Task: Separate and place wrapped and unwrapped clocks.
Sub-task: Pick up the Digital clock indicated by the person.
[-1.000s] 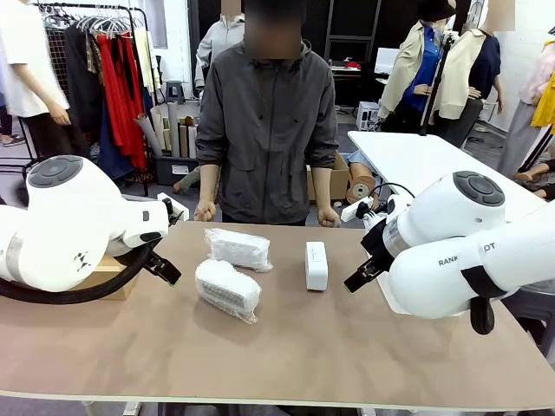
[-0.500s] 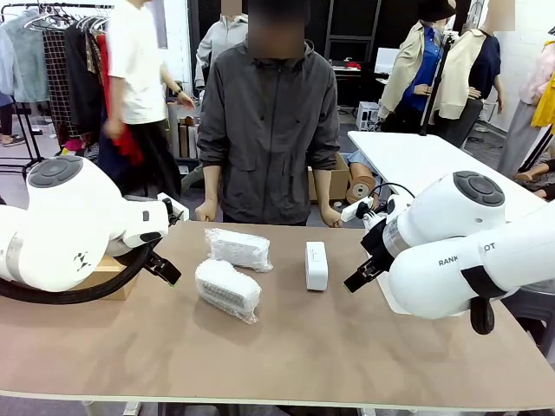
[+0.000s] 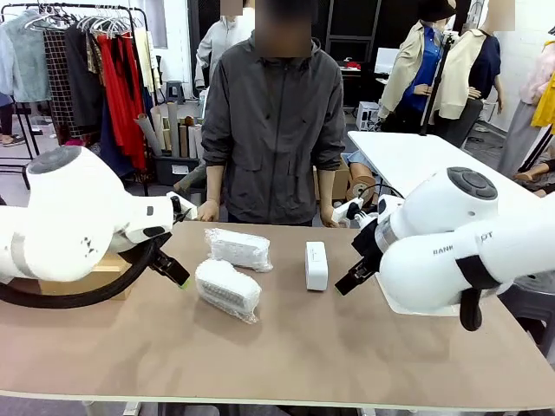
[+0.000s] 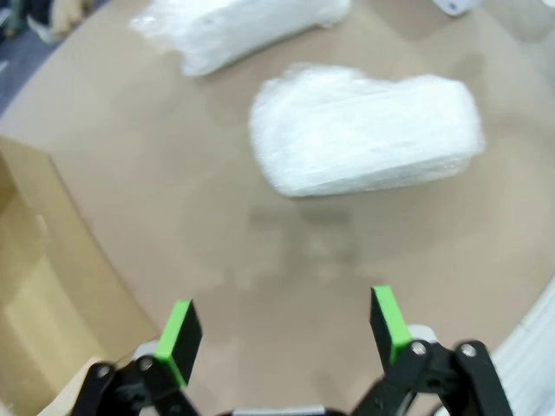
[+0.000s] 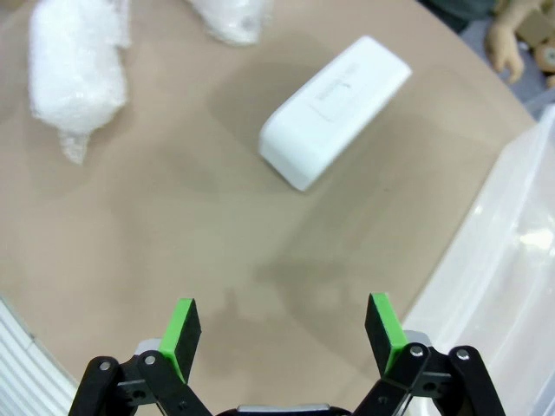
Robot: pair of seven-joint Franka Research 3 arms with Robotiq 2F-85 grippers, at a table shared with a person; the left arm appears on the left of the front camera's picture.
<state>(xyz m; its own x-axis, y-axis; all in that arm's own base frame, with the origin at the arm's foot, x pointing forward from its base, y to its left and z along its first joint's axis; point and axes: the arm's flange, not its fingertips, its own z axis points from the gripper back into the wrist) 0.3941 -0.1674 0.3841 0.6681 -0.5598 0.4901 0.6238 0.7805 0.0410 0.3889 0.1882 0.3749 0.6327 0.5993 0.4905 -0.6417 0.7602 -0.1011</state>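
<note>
Left arm [image 3: 69, 225]: comes in from the left side of the bench [image 3: 303, 355], wrist angled down and inward, tip low over the surface just left of the near wrapped clock [image 3: 227, 289].
Left jaws: spread wide and empty; the green pads [image 4: 178, 334] hang above bare bench, with the near wrapped clock ahead of them.
Right arm [image 3: 451, 251]: comes in from the right, wrist sloping down toward the bench centre.
Right jaws: wide apart, gripping nothing; the unwrapped clock [image 5: 334, 111] lies ahead of them, untouched.
Wrapped clocks: two, left of centre; the far wrapped clock [image 3: 238, 249] lies close behind the near one.
Unwrapped clock: flat at bench centre, apart from the wrapped pair.
Person: stands at the far edge, with a hand [image 3: 206, 211] resting there.
Surroundings: cardboard box [image 4: 35, 286] beside the left jaws; clear plastic bin [image 5: 512, 260] beside the right jaws.
</note>
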